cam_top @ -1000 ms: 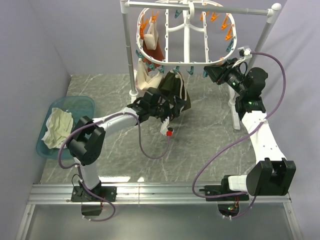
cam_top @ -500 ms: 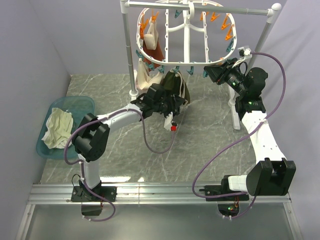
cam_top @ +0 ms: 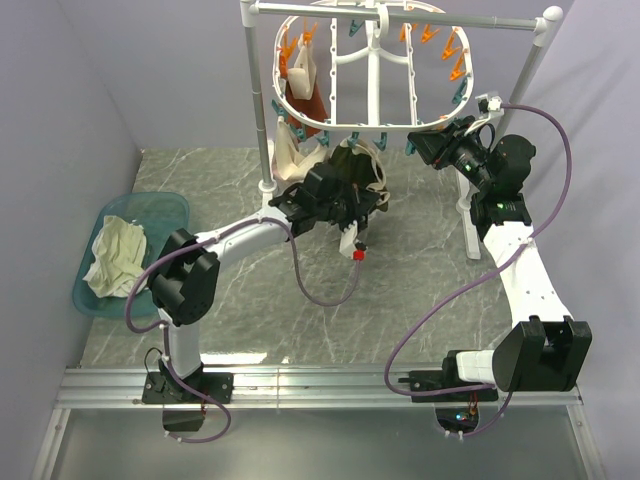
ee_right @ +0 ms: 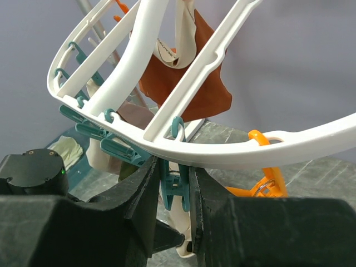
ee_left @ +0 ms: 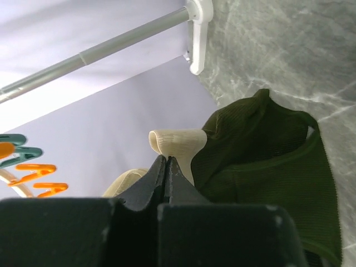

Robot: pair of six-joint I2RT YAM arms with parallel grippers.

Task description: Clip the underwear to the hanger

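Note:
The underwear (ee_left: 267, 167) is dark olive green with a pale beige waistband (ee_left: 177, 142). It hangs just below the front rim of the hanger (cam_top: 372, 70), a white oval frame with orange and teal clothespins. My left gripper (ee_left: 167, 162) is shut on the waistband, whose folded edge sticks out above the fingertips. From above, the left gripper (cam_top: 358, 197) sits over the underwear (cam_top: 360, 165). My right gripper (ee_right: 176, 183) is at the hanger rim (ee_right: 233, 153), shut on a teal clothespin (ee_right: 177, 186). In the top view the right gripper (cam_top: 428, 143) is at the rim's right front.
A rust-red garment (cam_top: 303, 95) and a pinkish-beige one (cam_top: 288, 150) hang on the hanger's left side. The white pole stand (cam_top: 255, 90) carries the frame. A teal basin (cam_top: 165, 212) with a cream-white cloth (cam_top: 115, 252) sits at the left by the wall.
The left gripper went from open to shut on the waistband and moved right toward the hanger's front rim, carrying the underwear with it. The right arm has not moved.

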